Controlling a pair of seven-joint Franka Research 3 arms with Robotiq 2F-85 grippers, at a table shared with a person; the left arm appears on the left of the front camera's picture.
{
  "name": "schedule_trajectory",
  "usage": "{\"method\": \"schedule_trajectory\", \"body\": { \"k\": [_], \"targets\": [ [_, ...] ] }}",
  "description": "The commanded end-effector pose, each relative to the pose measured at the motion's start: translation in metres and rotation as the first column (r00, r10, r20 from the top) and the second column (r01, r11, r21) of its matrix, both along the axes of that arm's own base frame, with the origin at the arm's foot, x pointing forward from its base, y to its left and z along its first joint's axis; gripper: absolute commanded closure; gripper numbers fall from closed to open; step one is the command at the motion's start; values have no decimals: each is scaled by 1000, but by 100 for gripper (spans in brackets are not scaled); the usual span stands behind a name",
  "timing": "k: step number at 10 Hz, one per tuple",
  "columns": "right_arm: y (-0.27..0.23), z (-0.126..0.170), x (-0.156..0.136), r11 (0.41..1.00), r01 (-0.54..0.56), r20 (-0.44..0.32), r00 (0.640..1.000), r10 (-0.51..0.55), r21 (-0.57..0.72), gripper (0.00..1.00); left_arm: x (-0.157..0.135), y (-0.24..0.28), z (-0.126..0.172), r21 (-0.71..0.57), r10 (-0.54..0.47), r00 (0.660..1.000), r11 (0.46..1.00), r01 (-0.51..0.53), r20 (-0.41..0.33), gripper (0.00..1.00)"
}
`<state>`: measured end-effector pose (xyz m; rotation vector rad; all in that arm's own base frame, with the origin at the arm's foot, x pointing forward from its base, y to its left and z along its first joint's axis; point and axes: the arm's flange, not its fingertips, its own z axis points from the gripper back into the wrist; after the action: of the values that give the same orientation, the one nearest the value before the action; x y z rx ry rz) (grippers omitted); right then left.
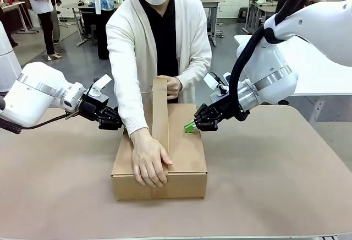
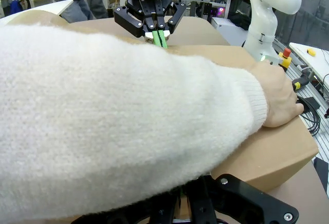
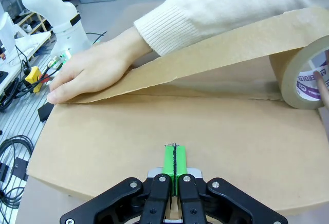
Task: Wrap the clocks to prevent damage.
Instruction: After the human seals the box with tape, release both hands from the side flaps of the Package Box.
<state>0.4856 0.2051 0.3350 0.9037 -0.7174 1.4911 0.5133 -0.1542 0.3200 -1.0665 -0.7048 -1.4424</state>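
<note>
The cardboard box [image 1: 184, 157] is judged stiff but dentable; both flaps are pressed by the closed, empty left end effector [image 1: 117, 123] and right end effector [image 1: 190, 126].

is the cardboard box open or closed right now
Closed: the box has its flaps down flat, and a tape strip runs along the seam.

Closed brown cardboard box [image 1: 187, 157] lies flat mid-table, paper tape [image 3: 216, 54] stretched along its top seam.

floor: grey, behind the brown table [image 1: 286, 196]
white table [image 1: 324, 75]: beyond the far right corner
cables [image 3: 13, 154]; yellow button box [image 3: 32, 74]: off the table edge
</note>
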Motion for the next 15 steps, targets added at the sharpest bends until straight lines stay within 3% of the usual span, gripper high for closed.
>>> {"method": "schedule_trajectory", "body": {
  "k": [1,15],
  "targets": [
    [0,-2,0,1000,5,-11,1000,-6,-3,99,0,-1,-3,6,1,1000,1000,-1,8,100],
    [0,-2,0,1000,5,-11,1000,-6,-3,99,0,-1,-3,6,1,1000,1000,-1,8,100]
  ]
}}
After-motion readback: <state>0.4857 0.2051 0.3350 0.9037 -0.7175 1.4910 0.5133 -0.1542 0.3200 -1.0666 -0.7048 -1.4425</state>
